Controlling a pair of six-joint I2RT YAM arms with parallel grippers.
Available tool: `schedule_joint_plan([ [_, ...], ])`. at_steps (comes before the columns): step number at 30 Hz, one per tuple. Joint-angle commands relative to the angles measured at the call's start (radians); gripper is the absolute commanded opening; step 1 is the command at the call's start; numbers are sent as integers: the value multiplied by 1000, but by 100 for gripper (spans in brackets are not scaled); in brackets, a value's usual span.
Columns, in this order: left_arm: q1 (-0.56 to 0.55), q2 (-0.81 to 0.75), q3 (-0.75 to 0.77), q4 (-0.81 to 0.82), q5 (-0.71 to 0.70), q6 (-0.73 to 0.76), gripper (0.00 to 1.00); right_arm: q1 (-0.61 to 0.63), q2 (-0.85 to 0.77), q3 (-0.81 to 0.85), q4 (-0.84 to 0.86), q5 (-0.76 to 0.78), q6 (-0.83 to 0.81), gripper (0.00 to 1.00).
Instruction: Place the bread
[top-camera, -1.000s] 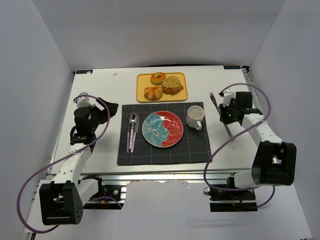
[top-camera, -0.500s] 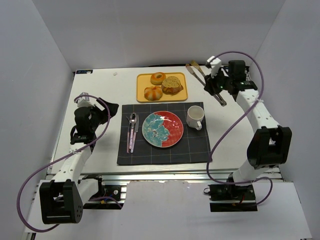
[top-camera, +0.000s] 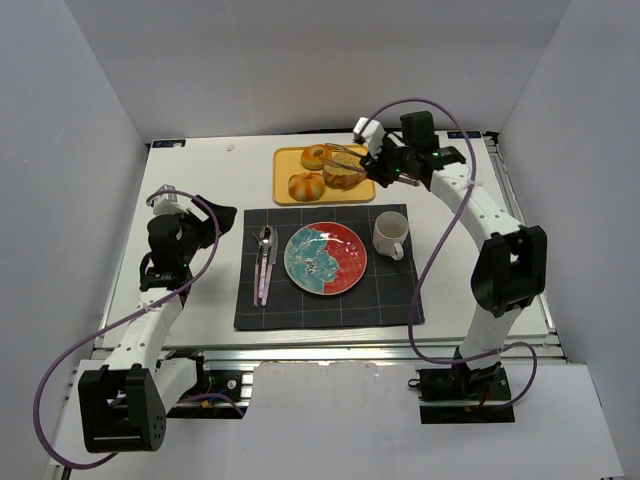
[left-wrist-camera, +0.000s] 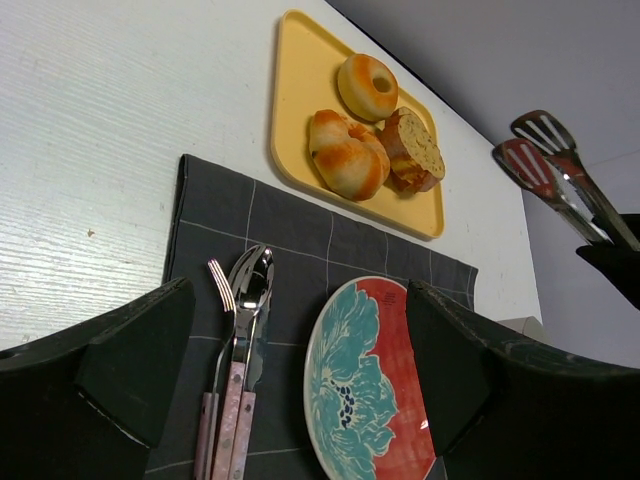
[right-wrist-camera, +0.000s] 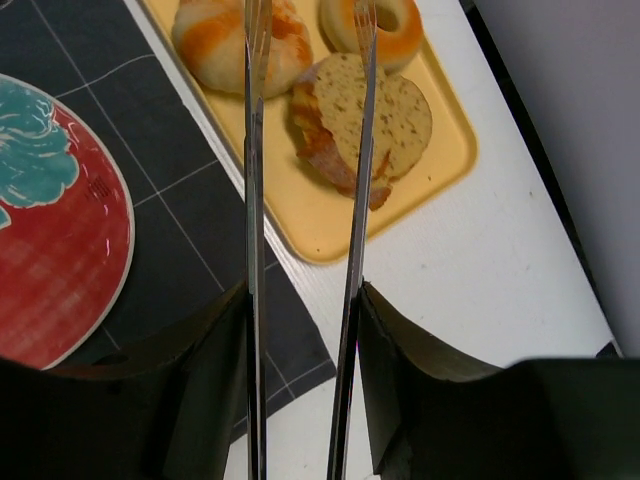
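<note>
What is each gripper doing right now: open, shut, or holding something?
Left gripper: open, holding nothing.
Right gripper: part open, holding the metal tongs, whose arms stand apart above the yellow tray.

the yellow tray (top-camera: 284, 160) is crowded: the ring bun (top-camera: 316, 156), the scored bun (top-camera: 306, 186) and the speckled slice (right-wrist-camera: 395, 115) sit close together, with only narrow gaps between them. the tongs (right-wrist-camera: 253, 200) hang over the tray's right half, their arms spread apart. left of the tray the white table (top-camera: 210, 180) lies open. the cup (top-camera: 390, 233) stands on the near side of the tray's right corner.
</note>
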Motion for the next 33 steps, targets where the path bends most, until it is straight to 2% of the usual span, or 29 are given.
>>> schedule_joint_plan([
  [1,-7,-5,23,3,-17,-3,95,48,43,77,-6,45,-96,50],
  [8,-7,-2,22,3,-23,2,95,67,182,209,-86,189,-161,50],
  [33,-5,4,14,13,-25,-9,95,96,272,166,-38,309,-262,56],
])
